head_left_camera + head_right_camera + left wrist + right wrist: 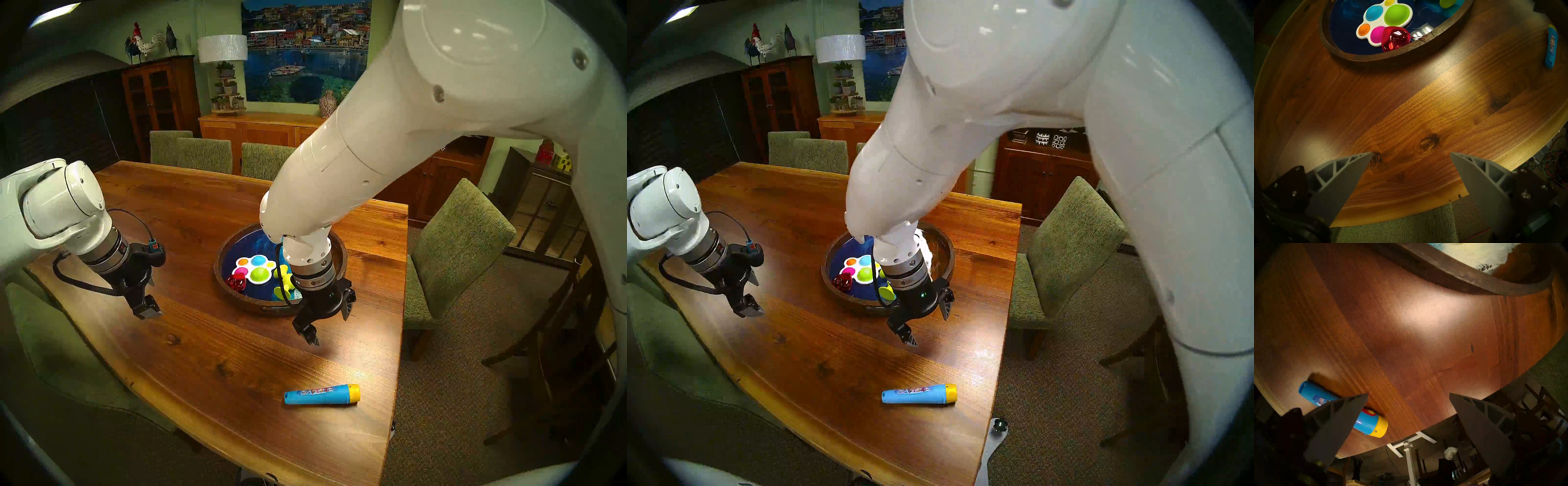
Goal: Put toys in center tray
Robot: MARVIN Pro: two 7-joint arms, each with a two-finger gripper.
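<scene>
The round dark-wood tray (250,303) with a blue glossy bottom sits mid-table. In it lie the white paw pad with coloured bubbles (255,268), the red faceted piece (236,282) and the lime-green suction toy (284,276). The blue tube with a yellow cap (320,394) lies on the table near the front right edge. My right gripper (330,325) is open and empty, above the table just in front of the tray; the tube (1371,424) shows partly behind its left finger. My left gripper (151,297) is open and empty, hovering left of the tray (1373,56).
The wooden table (190,339) has green upholstered chairs around it, one at the right side (454,251) and several at the far end. The table's front edge runs close to the tube. A metal bracket (995,437) sticks out below the front right corner.
</scene>
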